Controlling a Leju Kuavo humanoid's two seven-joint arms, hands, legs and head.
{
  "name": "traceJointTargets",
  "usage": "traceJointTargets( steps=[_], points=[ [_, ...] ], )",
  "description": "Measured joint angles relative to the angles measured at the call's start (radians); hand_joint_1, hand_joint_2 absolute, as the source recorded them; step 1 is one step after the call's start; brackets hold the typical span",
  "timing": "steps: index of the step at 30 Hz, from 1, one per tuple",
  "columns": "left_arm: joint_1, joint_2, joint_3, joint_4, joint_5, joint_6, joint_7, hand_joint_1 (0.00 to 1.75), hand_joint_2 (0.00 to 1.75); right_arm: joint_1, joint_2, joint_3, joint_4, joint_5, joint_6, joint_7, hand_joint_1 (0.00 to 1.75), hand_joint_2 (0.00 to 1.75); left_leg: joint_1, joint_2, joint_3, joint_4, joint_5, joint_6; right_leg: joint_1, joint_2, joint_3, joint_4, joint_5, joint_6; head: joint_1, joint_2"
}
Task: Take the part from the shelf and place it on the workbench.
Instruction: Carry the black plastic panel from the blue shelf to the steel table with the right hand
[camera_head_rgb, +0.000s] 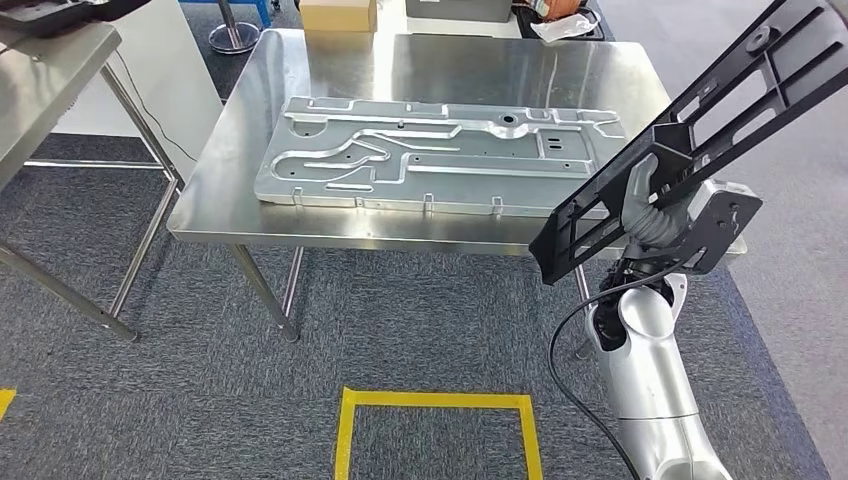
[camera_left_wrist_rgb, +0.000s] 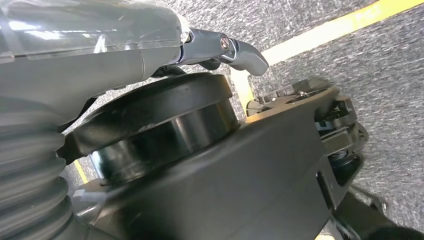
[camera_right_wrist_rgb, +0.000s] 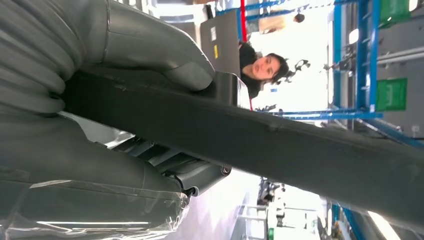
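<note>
The part is a long black openwork frame (camera_head_rgb: 700, 130), tilted up at the right, with its low end over the front right corner of the steel workbench (camera_head_rgb: 230, 150). My right hand (camera_head_rgb: 655, 205) grips it near that low end. In the right wrist view the grey thumb (camera_right_wrist_rgb: 165, 50) lies over the black bar (camera_right_wrist_rgb: 275, 145) and the fingers close under it. My left hand (camera_left_wrist_rgb: 150, 45) hangs down over grey carpet, one silver fingertip (camera_left_wrist_rgb: 240, 50) stretched out, with nothing in it.
A large silver stamped plate (camera_head_rgb: 440, 155) covers the middle of the workbench. A second steel table (camera_head_rgb: 50, 90) stands at the left. A cardboard box (camera_head_rgb: 338, 14) sits behind the bench. A yellow taped square (camera_head_rgb: 440, 400) marks the carpet. A person (camera_right_wrist_rgb: 260, 67) stands beyond.
</note>
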Motion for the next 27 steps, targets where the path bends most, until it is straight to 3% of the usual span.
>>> traceJointTargets(
  steps=[1,2,4,7,8,10,11,12,13,15,16,18,22,25,26,27],
  points=[
    [0.000,-0.002,-0.003,0.000,-0.002,0.000,0.000,0.00,1.75,-0.006,-0.003,0.004,0.006,-0.001,0.000,0.001,1.75,1.75,-0.002,-0.002,0.005,0.000,-0.007,-0.003,0.006,-0.001,0.020,-0.056,0.027,-0.008,0.000,0.000],
    [0.000,-0.004,-0.005,0.000,-0.004,0.000,0.000,0.00,1.75,-0.009,-0.005,0.007,0.012,-0.001,0.000,0.002,1.75,1.75,-0.002,-0.002,0.006,0.000,-0.011,-0.008,0.011,-0.003,0.031,-0.088,0.035,-0.015,0.000,0.000],
    [-0.001,-0.006,-0.009,0.000,-0.004,0.000,-0.001,0.00,1.75,-0.012,-0.008,0.013,0.020,-0.004,0.000,0.002,1.75,1.75,-0.002,-0.002,0.007,-0.004,-0.015,-0.019,0.016,-0.002,0.036,-0.108,0.025,-0.023,0.000,0.000],
    [0.000,-0.006,-0.012,0.000,-0.003,0.000,-0.007,0.00,1.75,-0.016,-0.010,0.019,0.031,-0.007,-0.001,-0.002,1.75,1.75,-0.003,0.002,0.004,0.024,-0.040,-0.035,0.004,-0.001,0.062,-0.128,0.016,-0.033,0.000,0.000],
    [0.001,-0.006,-0.012,0.000,-0.002,0.000,-0.008,0.00,1.75,-0.019,-0.010,0.022,0.036,-0.006,-0.003,-0.005,1.75,1.75,-0.003,0.003,-0.019,0.070,-0.060,-0.040,0.001,-0.002,0.072,-0.132,0.013,-0.037,0.000,0.000],
    [-0.003,-0.005,-0.013,0.000,-0.001,0.001,-0.007,0.00,1.75,-0.029,-0.011,0.027,0.048,0.015,-0.024,-0.006,1.75,1.75,-0.001,0.004,-0.099,0.208,-0.105,-0.046,0.002,-0.003,0.083,-0.134,0.003,-0.042,0.000,0.000],
    [-0.006,-0.005,-0.013,0.000,0.000,0.001,-0.005,0.00,1.75,-0.038,-0.014,0.030,0.055,0.044,-0.043,0.005,1.75,1.75,-0.001,0.004,-0.133,0.260,-0.113,-0.049,0.002,-0.003,0.088,-0.133,-0.002,-0.043,0.000,0.000],
    [-0.008,-0.004,-0.013,0.000,0.002,0.002,-0.003,0.00,1.75,-0.053,-0.017,0.033,0.062,0.085,-0.064,0.024,1.75,1.75,-0.001,0.004,-0.151,0.281,-0.103,-0.050,0.003,-0.002,0.093,-0.131,-0.008,-0.042,0.000,0.000],
    [-0.010,-0.004,-0.013,0.000,0.003,0.002,0.001,0.00,1.75,-0.082,-0.025,0.038,0.071,0.131,-0.081,0.051,1.75,1.75,-0.001,0.004,-0.149,0.259,-0.070,-0.050,0.002,0.000,0.099,-0.129,-0.014,-0.041,0.000,0.000],
    [-0.009,-0.003,-0.015,0.000,0.008,0.003,0.008,0.00,1.75,-0.182,-0.049,0.048,0.098,0.228,-0.088,0.124,1.75,1.75,-0.001,0.007,-0.111,0.141,0.018,-0.043,0.002,0.005,0.110,-0.122,-0.027,-0.035,0.000,0.000],
    [-0.007,-0.003,-0.015,0.000,0.013,0.003,0.010,0.00,1.75,-0.251,-0.064,0.055,0.121,0.278,-0.081,0.163,1.75,1.75,-0.003,0.009,-0.090,0.082,0.048,-0.038,0.003,0.009,0.111,-0.116,-0.033,-0.030,0.000,0.000],
    [-0.004,-0.002,-0.015,0.000,0.029,0.004,0.007,0.00,1.75,-0.418,-0.094,0.081,0.197,0.391,-0.054,0.247,1.75,1.75,-0.008,0.011,-0.071,0.027,0.052,-0.025,0.005,0.013,0.102,-0.108,-0.038,-0.020,0.000,0.000],
    [-0.004,-0.005,-0.015,0.000,0.049,0.004,-0.002,0.00,1.75,-0.740,-0.117,0.164,0.391,0.608,-0.031,0.356,1.75,1.75,-0.005,0.009,-0.064,0.003,0.044,-0.003,0.002,0.009,0.082,-0.078,-0.061,0.000,0.000,0.000],
    [-0.004,-0.007,-0.015,0.000,0.053,0.003,-0.003,0.00,1.75,-0.919,-0.115,0.258,0.534,0.808,-0.016,0.435,1.75,1.75,-0.002,0.006,-0.055,-0.003,0.041,0.008,0.001,0.004,0.002,0.083,-0.132,0.007,0.000,0.000],
    [-0.003,-0.007,-0.015,0.000,0.055,0.002,-0.001,0.00,1.75,-0.956,-0.113,0.296,0.575,0.872,-0.001,0.460,1.75,1.75,-0.001,0.004,-0.050,-0.002,0.037,0.009,0.000,0.004,-0.028,0.137,-0.144,0.009,0.000,0.000],
    [-0.003,-0.007,-0.015,0.000,0.057,0.001,0.001,0.00,1.75,-0.988,-0.110,0.336,0.613,0.932,0.019,0.484,1.75,1.75,-0.001,0.001,-0.043,-0.001,0.032,0.008,-0.002,0.004,-0.049,0.164,-0.137,0.010,0.000,0.000]
  ],
)
